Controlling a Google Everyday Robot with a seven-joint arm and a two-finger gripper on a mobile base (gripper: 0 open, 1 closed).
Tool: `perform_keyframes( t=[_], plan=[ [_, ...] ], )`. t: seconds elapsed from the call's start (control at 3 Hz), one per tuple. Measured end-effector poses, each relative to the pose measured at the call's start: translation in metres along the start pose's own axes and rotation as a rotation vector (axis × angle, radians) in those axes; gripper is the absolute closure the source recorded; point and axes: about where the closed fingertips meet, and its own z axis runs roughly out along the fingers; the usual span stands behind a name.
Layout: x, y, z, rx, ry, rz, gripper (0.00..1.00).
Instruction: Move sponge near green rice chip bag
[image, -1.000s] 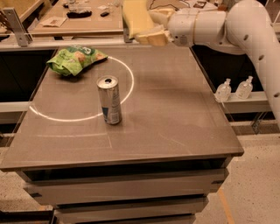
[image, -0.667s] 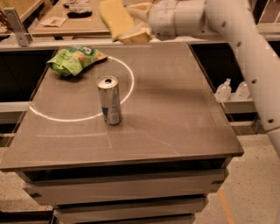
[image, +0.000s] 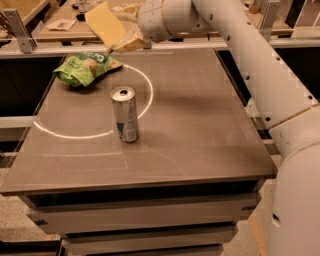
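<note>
The pale yellow sponge is held in my gripper, tilted, in the air over the table's far edge. The gripper is shut on it, its cream fingers clamping the sponge's right side. The green rice chip bag lies on the table at the far left, just below and left of the sponge, not touching it. My white arm reaches in from the right across the back of the table.
A silver and blue drink can stands upright left of the table's middle, at the front right edge of a white circle line. The grey table drops off at its front and right edges. Wooden benches with clutter stand behind.
My gripper has carried the sponge leftward along the table's far edge, from right of centre to just above and right of the green bag. The can and bag have not moved.
</note>
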Motion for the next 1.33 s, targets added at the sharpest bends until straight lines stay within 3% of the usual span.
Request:
perform_keyframes(
  t=[0.33,0.67,1.33],
  plan=[
    [0.0,0.0,0.0,0.0,0.0,0.0,1.0],
    [0.013,0.012,0.02,-0.03,0.011,0.029,1.0],
    [0.03,0.041,0.073,-0.132,-0.038,0.072,1.0]
  ],
)
